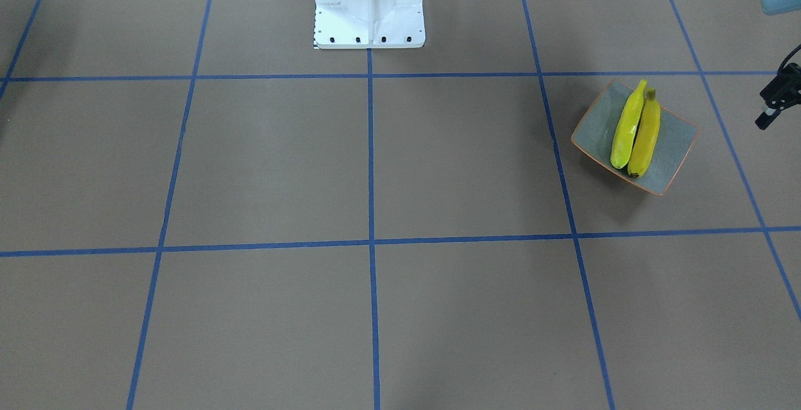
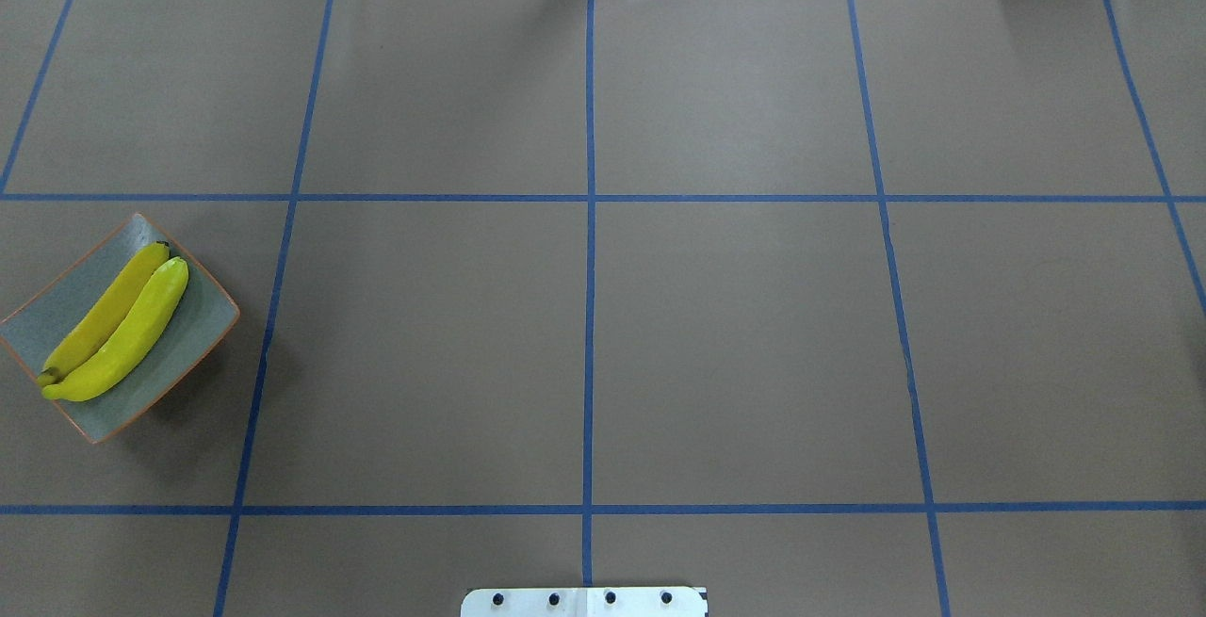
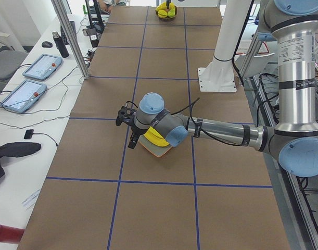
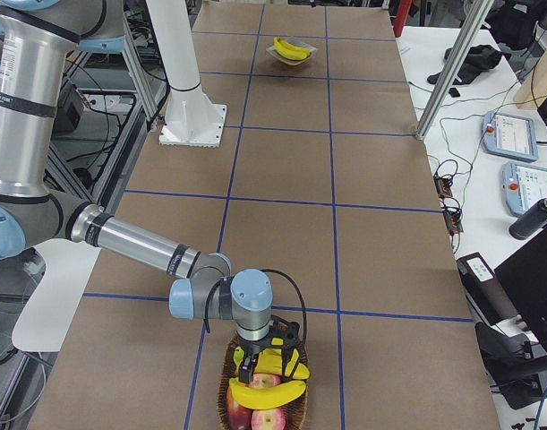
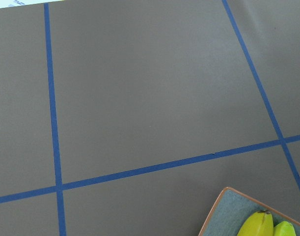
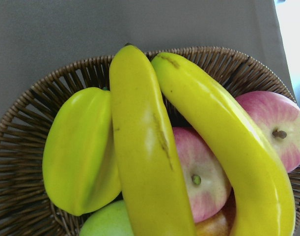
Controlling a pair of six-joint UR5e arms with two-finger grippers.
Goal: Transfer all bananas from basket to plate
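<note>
1. Table (image 2: 735, 334): brown paper cover with a blue tape grid. White column base (image 1: 369, 6) bolted at the robot side.
2. Left end effector (image 3: 131, 136) hangs over bare table; its fingers are spread. Plate (image 2: 203, 330) lies near it, toward table centre, and carries two plated bananas (image 2: 122, 330), side by side and touching.
3. Right end effector (image 4: 255, 356) is directly over the wicker basket (image 6: 22, 142); it is open. Below it, two basket bananas (image 6: 150, 162) lie on apples (image 6: 282, 128).
4. The side bench holds teach pendants (image 3: 41, 66) and cables.

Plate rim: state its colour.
Orange-brown, a thin line edging the grey-green plate; it shows best in the exterior front-facing view.
</note>
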